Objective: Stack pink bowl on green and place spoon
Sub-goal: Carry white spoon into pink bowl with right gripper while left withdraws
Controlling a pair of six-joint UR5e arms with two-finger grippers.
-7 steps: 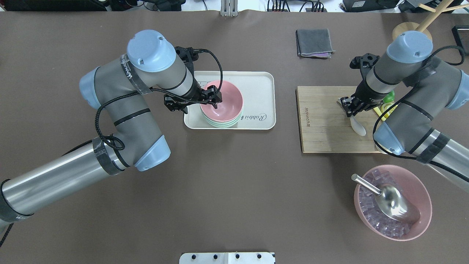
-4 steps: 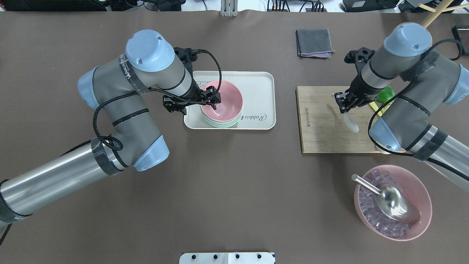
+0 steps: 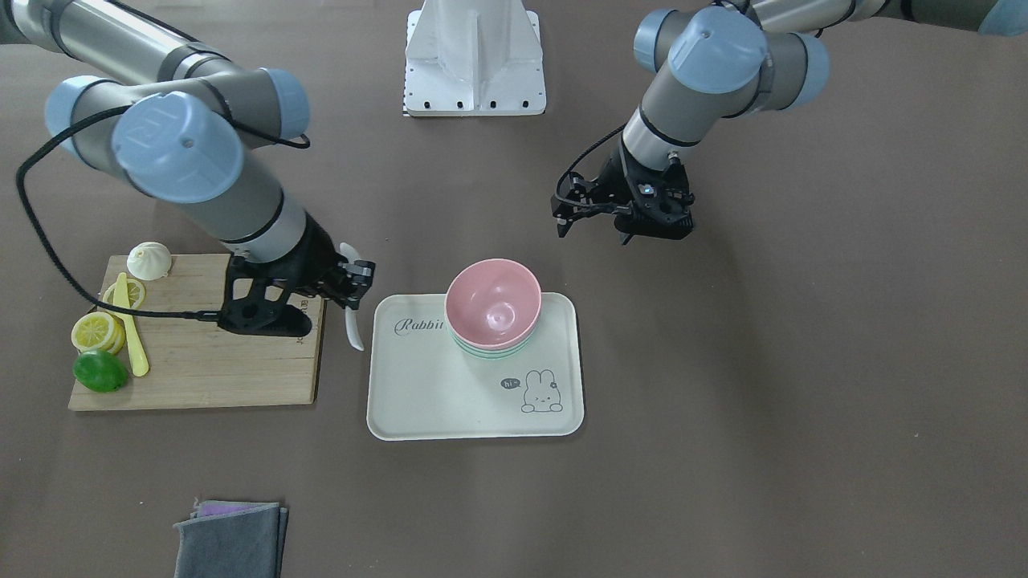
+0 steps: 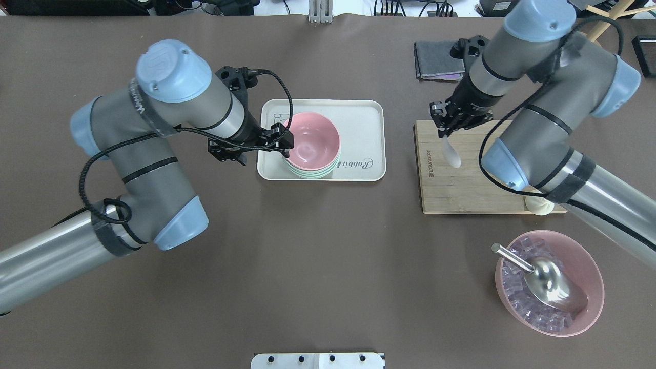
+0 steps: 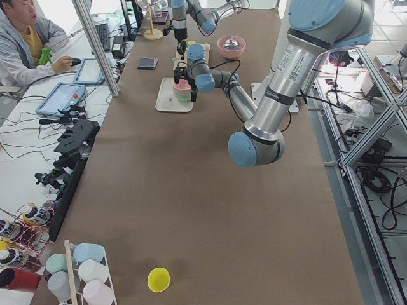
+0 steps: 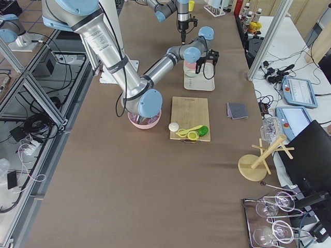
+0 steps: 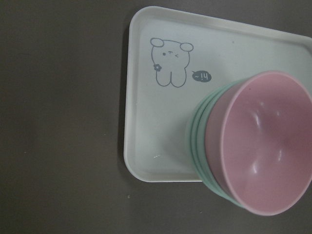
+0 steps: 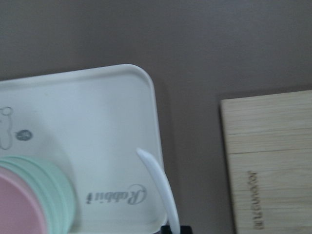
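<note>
Pink bowl [image 4: 312, 141] nested atop green bowls [image 4: 309, 174], in tray [image 4: 359, 115] corner nearest left gripper [image 3: 592, 233]. Left gripper: fingers spread, empty, just beside bowl rim. Spoon [image 4: 451, 152] pinched by handle in right gripper [image 4: 444, 129], hanging scoop-end down above cutting board [image 4: 461, 189] edge facing tray.

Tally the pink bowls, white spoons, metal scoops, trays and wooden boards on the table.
Pink bowls: 2, small stacked pink bowl, big ice-filled pink bowl
White plastic spoon: 1
Steel scoop: 1
Cream tray: 1
Wooden cutting board: 1
Total: 6
</note>
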